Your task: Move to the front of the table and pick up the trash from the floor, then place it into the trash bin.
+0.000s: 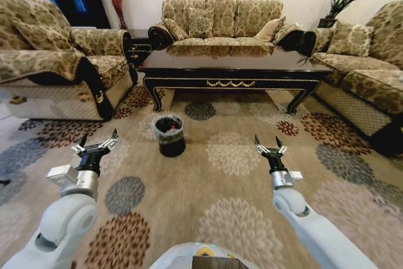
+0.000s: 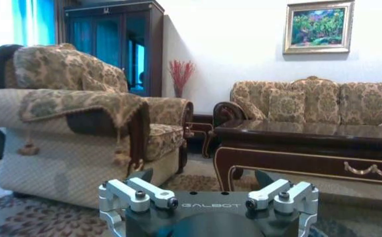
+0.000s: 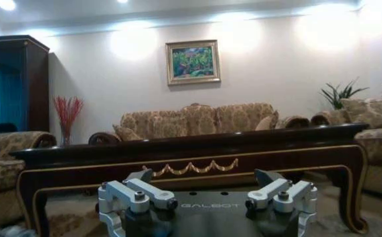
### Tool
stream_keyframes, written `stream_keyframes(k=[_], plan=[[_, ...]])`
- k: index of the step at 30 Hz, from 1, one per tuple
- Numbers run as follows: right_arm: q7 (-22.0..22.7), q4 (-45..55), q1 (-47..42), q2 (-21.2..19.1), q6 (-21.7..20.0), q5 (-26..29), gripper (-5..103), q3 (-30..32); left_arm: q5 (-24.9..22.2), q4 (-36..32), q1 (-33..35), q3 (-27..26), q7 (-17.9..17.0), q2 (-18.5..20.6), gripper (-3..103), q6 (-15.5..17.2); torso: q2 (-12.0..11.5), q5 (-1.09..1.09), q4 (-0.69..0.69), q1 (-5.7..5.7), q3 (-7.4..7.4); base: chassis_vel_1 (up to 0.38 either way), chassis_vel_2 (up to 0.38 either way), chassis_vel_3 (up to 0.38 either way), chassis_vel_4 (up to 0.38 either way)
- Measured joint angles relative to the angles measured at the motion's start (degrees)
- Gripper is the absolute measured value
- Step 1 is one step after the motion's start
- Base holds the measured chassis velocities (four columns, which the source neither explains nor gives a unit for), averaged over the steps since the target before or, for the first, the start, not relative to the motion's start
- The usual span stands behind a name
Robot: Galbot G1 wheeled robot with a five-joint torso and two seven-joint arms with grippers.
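Note:
The dark glossy table stands ahead across the patterned floor. Its gold-trimmed apron faces the right wrist view, and one corner shows in the left wrist view. The black trash bin with its grey liner stands on the carpet before the table's left end. The trash is mostly hidden; inside the bin I make out a pale shape with a red spot. My left gripper hovers open, left of the bin. My right gripper hovers open to the bin's right. Both hold nothing.
A patterned armchair flanks the left, a matching sofa sits behind the table, and another sofa runs along the right. A dark cabinet stands by the wall. My base shows at the near edge.

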Motion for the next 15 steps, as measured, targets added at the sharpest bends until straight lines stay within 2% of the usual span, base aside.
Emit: stream_keyframes(k=[15], plan=[[0.1, 1.26, -2.3, -0.44, 0.02, 0.01, 100, 2.79, -0.3, -0.02, -0.65, 0.52, -0.14, 0.68, 100, 0.06, 0.03, -0.02, 0.0, 0.02, 0.03, 0.356, -0.339, -0.36, 0.342]])
